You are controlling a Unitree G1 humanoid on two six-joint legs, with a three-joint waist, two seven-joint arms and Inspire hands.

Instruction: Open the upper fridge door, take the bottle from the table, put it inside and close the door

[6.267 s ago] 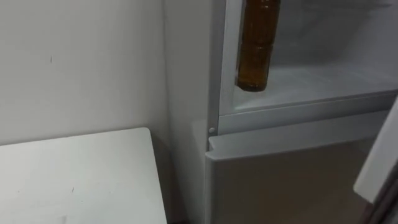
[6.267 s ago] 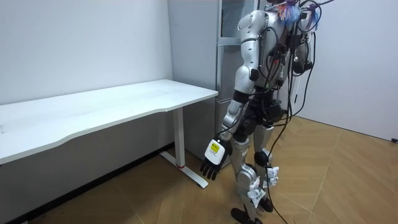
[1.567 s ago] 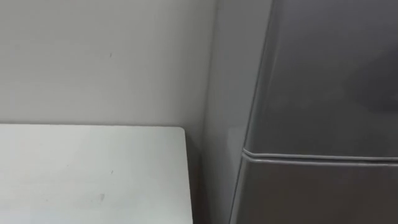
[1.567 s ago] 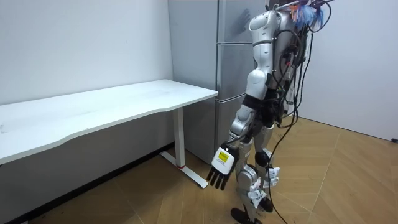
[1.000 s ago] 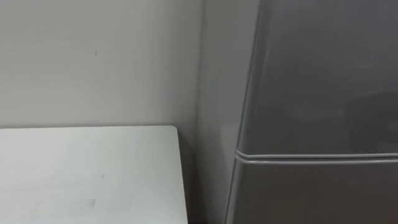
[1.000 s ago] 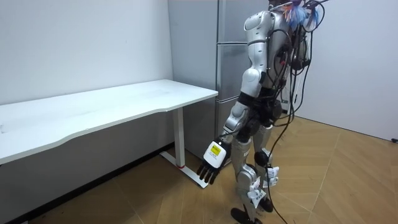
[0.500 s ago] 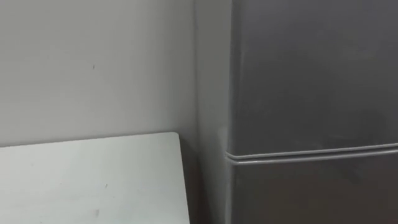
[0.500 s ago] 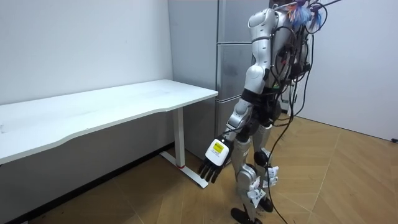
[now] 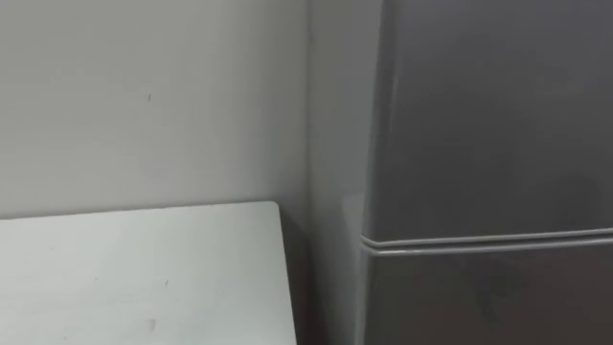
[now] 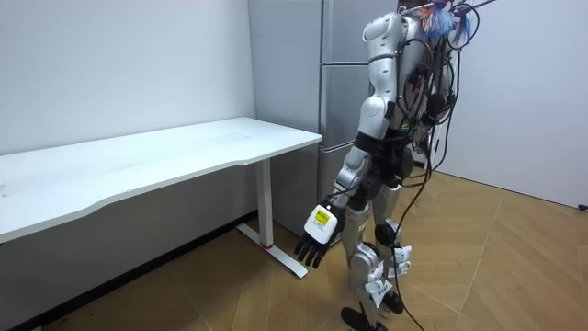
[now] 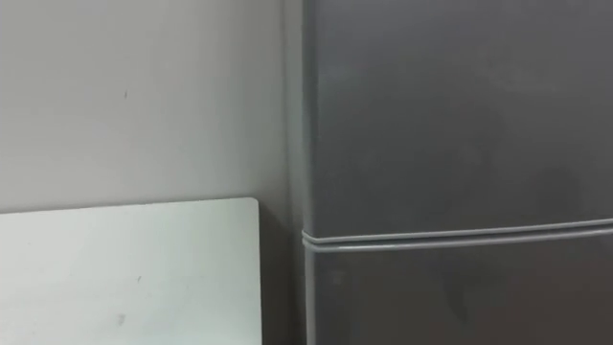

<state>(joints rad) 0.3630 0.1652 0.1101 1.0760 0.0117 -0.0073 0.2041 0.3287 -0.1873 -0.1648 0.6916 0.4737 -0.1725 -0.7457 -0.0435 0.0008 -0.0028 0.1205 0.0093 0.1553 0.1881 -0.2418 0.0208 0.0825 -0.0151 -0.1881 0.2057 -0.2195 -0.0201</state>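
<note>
The fridge (image 9: pixel 479 144) stands closed, its inside hidden, just beside the desk (image 9: pixel 144 278). The left hand (image 10: pixel 315 241) hangs low before the fridge, fingers loosely apart, empty.

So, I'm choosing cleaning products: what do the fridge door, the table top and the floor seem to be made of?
Fridge door: apparently grey painted or coated metal with a smooth satin finish, going by its soft, dull reflections.
Table top: probably white laminate board, matte, with a thin flat edge.
Floor: wood or wood-look parquet, with angled planks, visible grain and a light sheen.
</note>
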